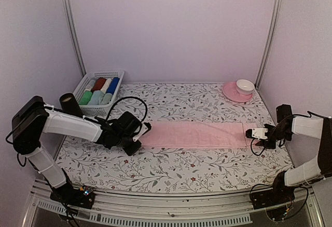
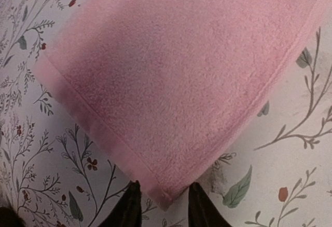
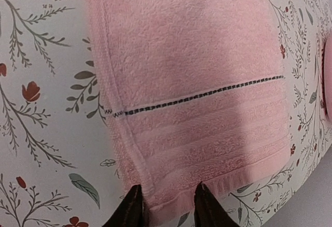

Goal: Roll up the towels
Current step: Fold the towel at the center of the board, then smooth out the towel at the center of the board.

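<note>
Left gripper, bottom centre of its wrist view: fingers slightly apart, a corner of the pink towel poking between them. Right gripper, bottom centre too: fingers parted, straddling the hemmed end. Top view: towel flat mid-frame, stretched between both grippers.

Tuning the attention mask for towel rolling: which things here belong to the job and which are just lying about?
Job: pink towel, flat; left gripper; right gripper.
Lying about: white basket; mint green roll; dark red roll; blue roll; pink saucer; white cup; black cylinder.
</note>
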